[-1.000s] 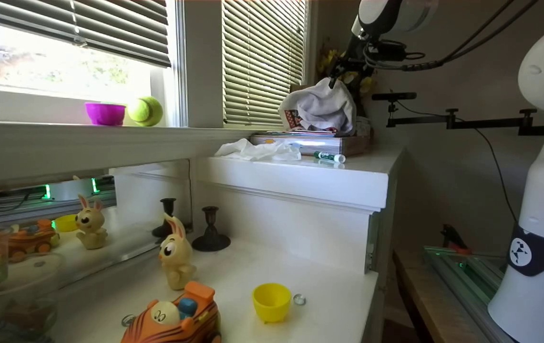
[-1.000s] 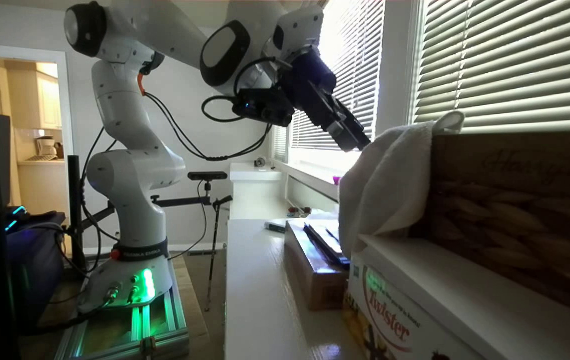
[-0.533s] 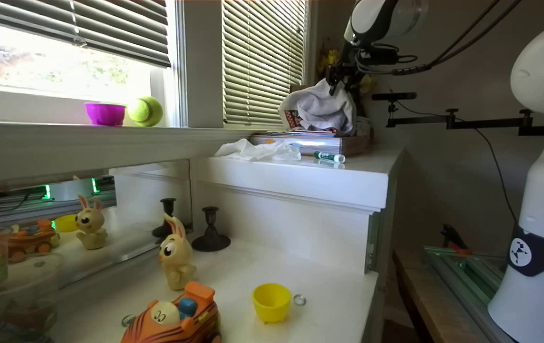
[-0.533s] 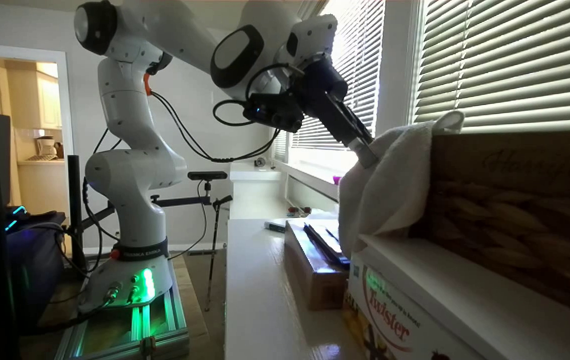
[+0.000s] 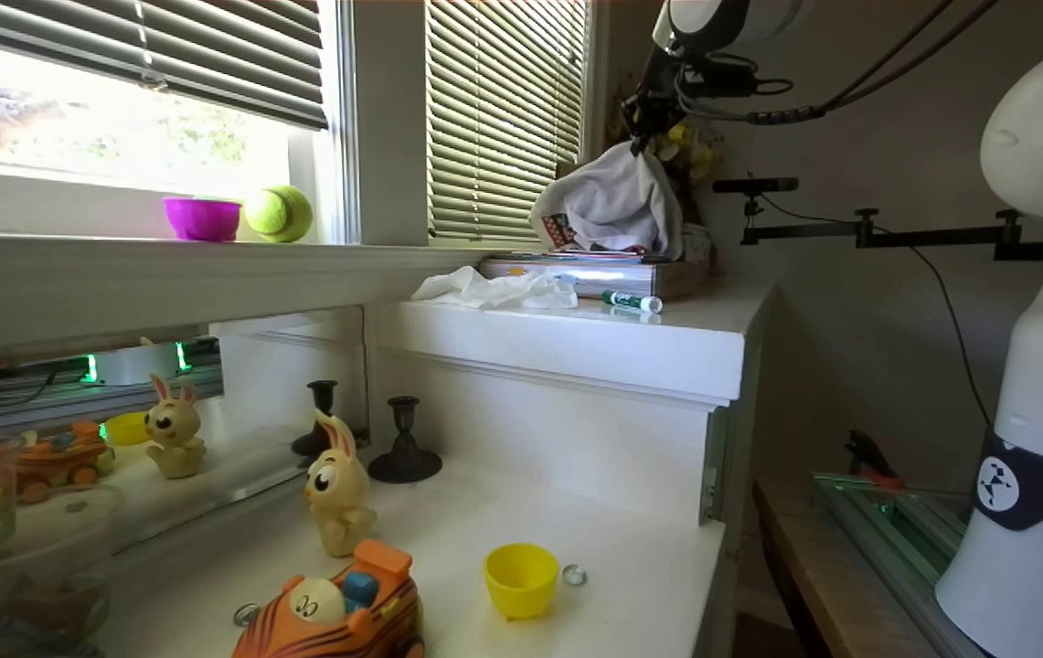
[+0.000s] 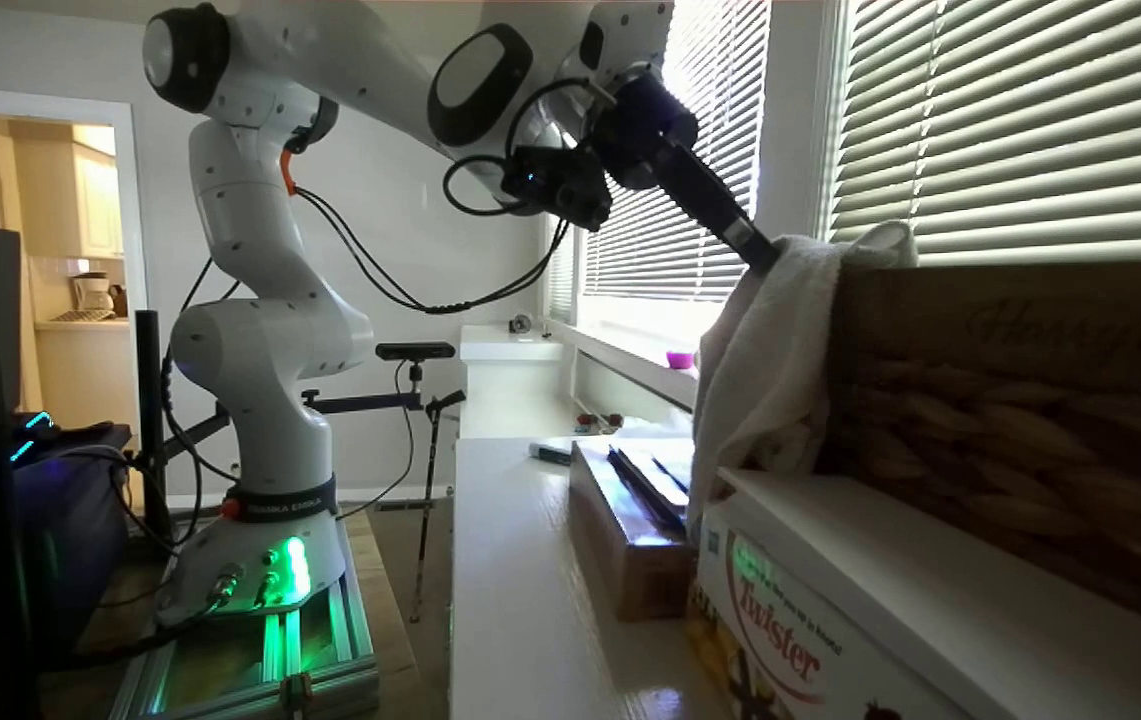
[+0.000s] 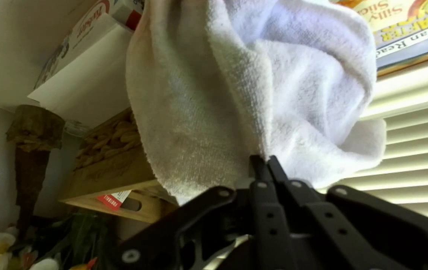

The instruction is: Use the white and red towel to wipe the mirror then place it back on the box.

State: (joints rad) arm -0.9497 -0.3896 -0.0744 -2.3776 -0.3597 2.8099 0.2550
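The white and red towel is draped in a loose heap over the box, its red-brown pattern showing low on one side. In both exterior views my gripper is at the towel's upper edge. The wrist view shows the gripper shut on a fold of the towel, with cloth pinched between the fingertips. The towel's lower part hangs down to the papers on the box and beside the larger cartons. The mirror stands along the back of the lower shelf, reflecting toys.
A white cloth and a green marker lie before the box. The Twister carton and a wicker-patterned carton stand close by the towel. On the lower shelf are a candle holder, rabbit, toy car and yellow cup.
My gripper came down onto the towel with jaws apart, shut on a fold, and has risen a little. The towel's top is drawn up into a peak.
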